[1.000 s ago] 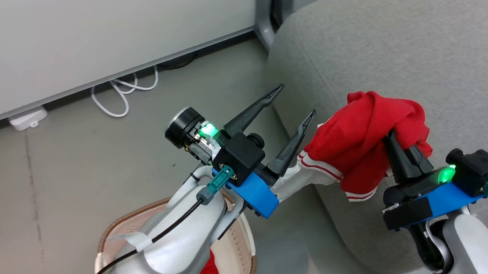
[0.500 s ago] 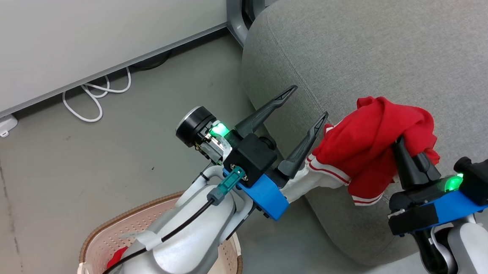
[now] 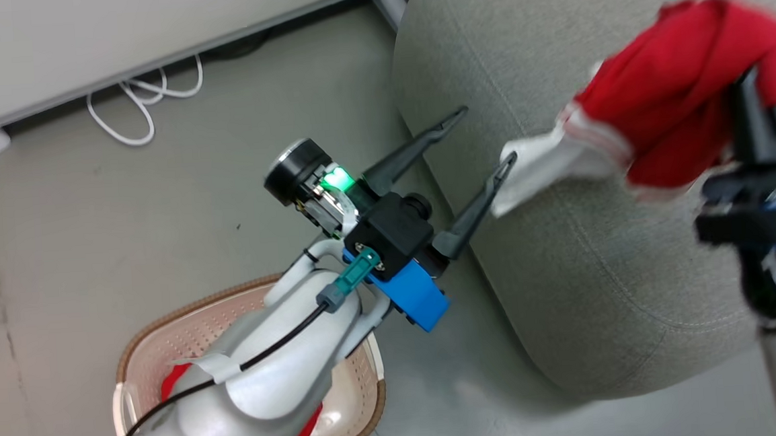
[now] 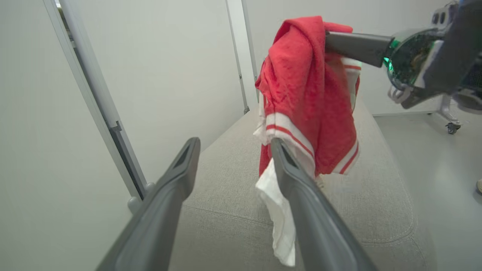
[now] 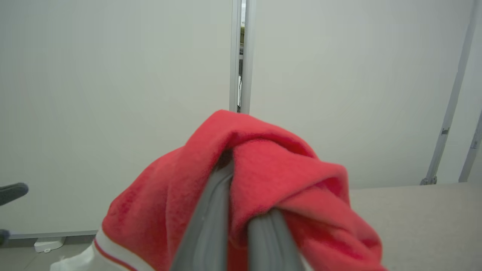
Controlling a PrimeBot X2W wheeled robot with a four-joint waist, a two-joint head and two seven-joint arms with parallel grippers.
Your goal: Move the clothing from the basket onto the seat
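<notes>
Sitting on the floor at the left, the basket (image 3: 133,348) holds one red garment (image 3: 172,386). Next, the left gripper (image 3: 487,134) hangs empty, jaws spread, beside the seat (image 3: 566,268). Above the seat, the right gripper (image 3: 758,108) pinches the other garment (image 3: 678,112), jaws pressed together. A carrying step, I'd say; next comes lowering and letting go.

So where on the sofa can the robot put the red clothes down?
The grey seat is bare all along, from its near stitched seam back to the wall, including under the red garment hanging from the shut right gripper. It is crowded at the near corner, where the open left gripper sits by the garment's white flap.
</notes>
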